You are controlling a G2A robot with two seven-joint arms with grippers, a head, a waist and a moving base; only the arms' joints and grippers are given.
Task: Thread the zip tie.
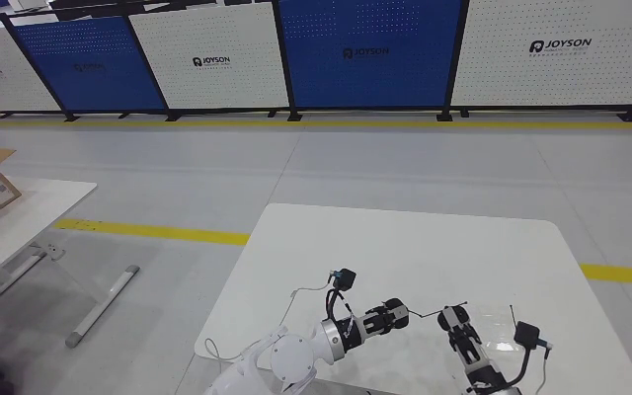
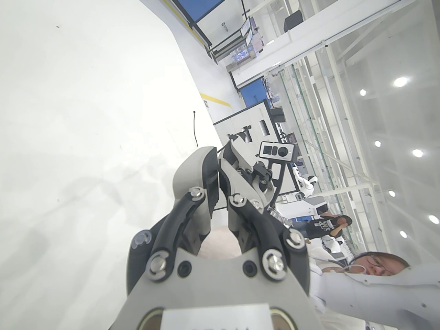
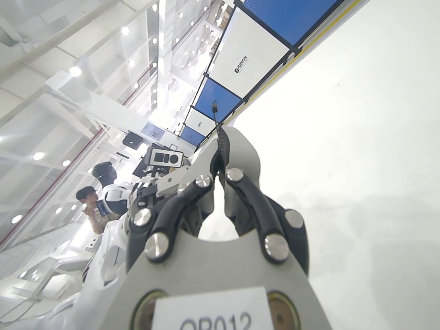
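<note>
A thin black zip tie (image 1: 425, 314) stretches between my two grippers, low over the near part of the white table (image 1: 395, 247). My left gripper (image 1: 398, 316) is shut, its fingertips (image 2: 210, 166) pressed together at one end of the tie. My right gripper (image 1: 453, 318) is shut on the other end. The tie's small square head (image 3: 214, 107) pokes out past my right gripper (image 3: 221, 139). In the left wrist view, my left gripper (image 2: 218, 159) sits close in front of the right gripper (image 2: 240, 164).
A second black zip tie (image 1: 512, 314) lies loose on the table to the right of my right arm, and shows as a thin line (image 2: 195, 128) near the table edge. The far half of the table is bare white surface.
</note>
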